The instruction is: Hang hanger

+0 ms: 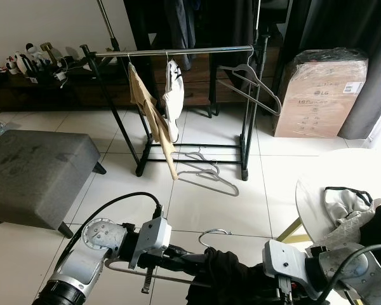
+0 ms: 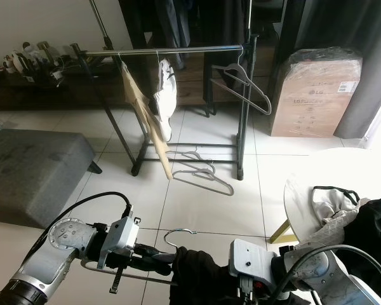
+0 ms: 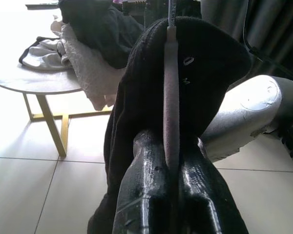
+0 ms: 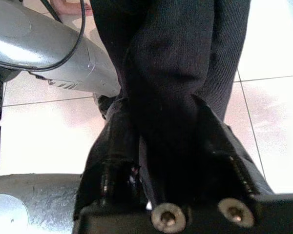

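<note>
Near the robot, a grey hanger (image 1: pixel 214 236) with a silver hook carries a black garment (image 1: pixel 223 274), with small white letters on it, pinched by the black left hand (image 3: pixel 172 192) and the black right hand (image 4: pixel 173 161). Farther off, the black clothes rack (image 1: pixel 178 52) has a silver rail with a tan garment (image 1: pixel 153 117) and a white one (image 1: pixel 172 95). The floor (image 1: pixel 197 203) is white tile, the ottoman (image 1: pixel 35 171) at left mottled grey, the box (image 1: pixel 320 95) at far right brown, and the tabletop (image 1: pixel 324 184) at right white on yellow legs.

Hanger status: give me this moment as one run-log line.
hanger: carrying black garment, off rail | left claw: shut on hanger | right claw: shut on black garment
</note>
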